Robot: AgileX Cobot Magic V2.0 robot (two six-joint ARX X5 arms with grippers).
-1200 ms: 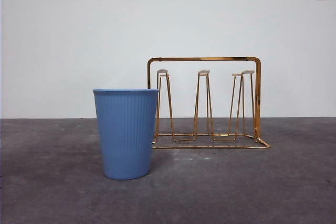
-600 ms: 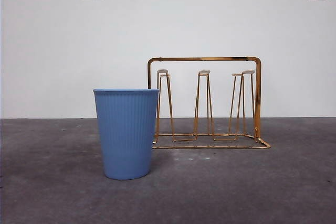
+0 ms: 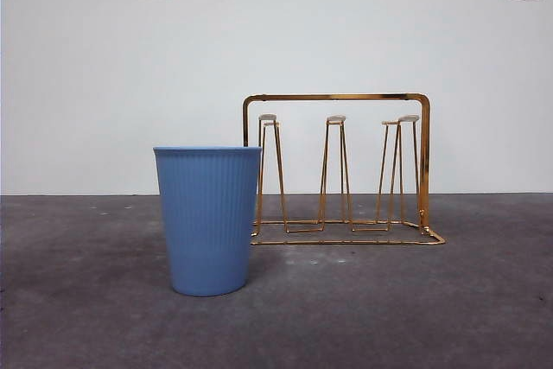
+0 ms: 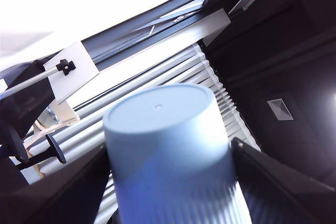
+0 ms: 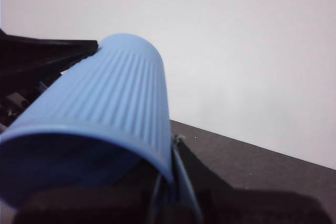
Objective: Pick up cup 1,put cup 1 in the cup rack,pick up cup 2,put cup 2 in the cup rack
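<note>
On the grey table [image 3: 415, 308] in the front view we see one blue ribbed cup [image 3: 208, 220] standing upright, mouth up, near us and left of centre; behind it and to its right stands the cup rack [image 3: 339, 170], gold wire, its pale-tipped pegs all bare; the cup's right edge overlaps the rack's left post in this view, though the cup sits nearer. Neither arm shows in this view. In the left wrist view the left gripper [image 4: 168, 182] has its two black jaws closed against the sides of a second blue cup [image 4: 168, 145], whose flat base points up and partly toward the camera. In the right wrist view the right gripper [image 5: 157, 203] clasps a third blue cup [image 5: 105, 108] by its rim, one jaw inside the mouth and one outside; that cup lies tilted, mouth toward the camera, above the table before a white wall [image 5: 252, 51].
</note>
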